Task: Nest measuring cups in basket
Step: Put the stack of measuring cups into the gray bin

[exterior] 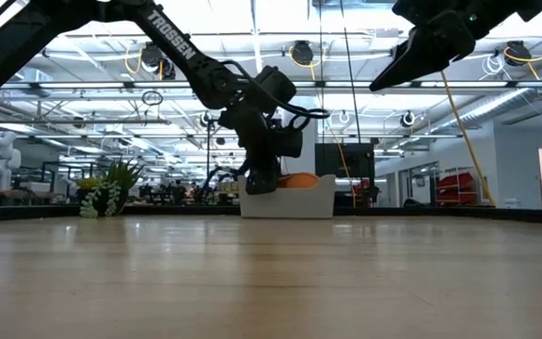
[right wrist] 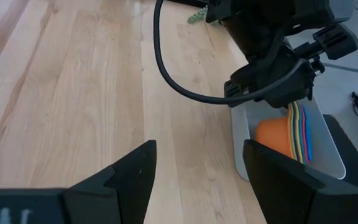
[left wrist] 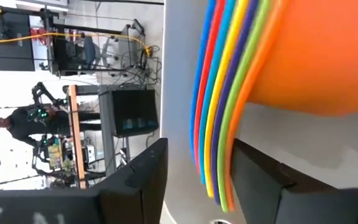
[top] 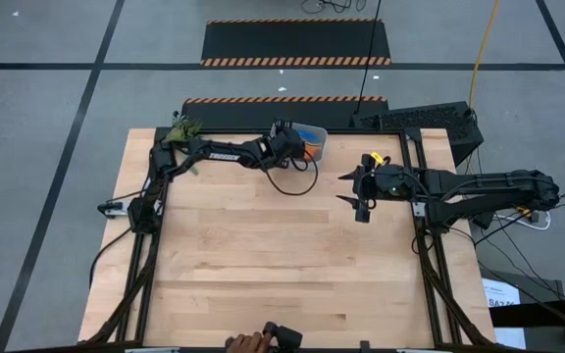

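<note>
At the table's far edge, the left gripper (top: 292, 145) reaches into the basket (right wrist: 328, 155), fingers loosened around the nested measuring cups (right wrist: 291, 138) standing on edge inside, apparently releasing them, while the right gripper (top: 359, 194) waits open nearby.

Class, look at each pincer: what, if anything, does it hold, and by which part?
Left pincer straddles the cups' stacked handles in the basket; a grip cannot be told. Right pincer holds nothing.

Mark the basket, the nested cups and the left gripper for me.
basket (right wrist: 328, 163): right wrist view, its pale side wall.
nested cups (right wrist: 272, 138): right wrist view, orange bowl.
left gripper (top: 297, 144): high view, fingertips over the basket.
</note>
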### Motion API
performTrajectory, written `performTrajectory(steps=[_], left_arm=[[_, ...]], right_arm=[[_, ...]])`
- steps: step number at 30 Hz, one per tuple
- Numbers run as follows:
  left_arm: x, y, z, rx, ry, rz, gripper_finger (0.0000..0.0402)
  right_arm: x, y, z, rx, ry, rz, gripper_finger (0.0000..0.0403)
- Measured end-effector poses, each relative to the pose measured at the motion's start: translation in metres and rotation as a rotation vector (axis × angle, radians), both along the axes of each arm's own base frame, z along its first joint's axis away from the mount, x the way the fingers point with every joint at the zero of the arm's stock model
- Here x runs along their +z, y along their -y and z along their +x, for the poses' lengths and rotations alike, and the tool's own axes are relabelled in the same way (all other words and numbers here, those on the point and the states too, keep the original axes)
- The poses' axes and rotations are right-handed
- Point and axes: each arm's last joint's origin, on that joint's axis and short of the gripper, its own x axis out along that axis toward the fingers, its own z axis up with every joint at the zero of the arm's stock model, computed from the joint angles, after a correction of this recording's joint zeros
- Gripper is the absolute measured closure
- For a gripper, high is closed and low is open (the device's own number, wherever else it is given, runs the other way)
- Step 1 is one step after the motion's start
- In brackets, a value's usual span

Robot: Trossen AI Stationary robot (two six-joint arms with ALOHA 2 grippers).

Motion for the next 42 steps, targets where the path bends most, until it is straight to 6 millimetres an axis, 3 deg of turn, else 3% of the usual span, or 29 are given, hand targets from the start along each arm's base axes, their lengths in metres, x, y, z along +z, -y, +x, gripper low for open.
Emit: performTrajectory(steps=[6,15,21,26,31,42], left_arm=[[0.000,0.011,0.004,-0.007,-0.038,0.028,0.0217],[0.001,0.006,0.000,0.029,-0.012,0.003,0.0215],[0.028,0.004,-0.013,0.017,0.093,-0.181,0.0215],[0.047,-0.014,-0.028,-0.008,0.193,-0.294,0.0215],[0.048,-0.026,-0.036,0.034,0.225,-0.327,0.0215],[0.048,-0.021,-0.036,-0.065,0.174,-0.474,0.0201]], right_arm=[[0.000,0.000,0.000,0.006,-0.007,-0.010,0.0170],[0.000,0.000,0.000,0.004,-0.007,-0.008,0.0170],[0.000,0.000,0.000,0.004,-0.009,-0.008,0.0170],[-0.001,0.000,-0.001,0.004,-0.015,-0.008,0.0170],[-0.001,0.000,-0.001,0.004,-0.015,-0.008,0.0170],[-0.001,0.000,-0.001,0.004,-0.016,-0.011,0.0170]])
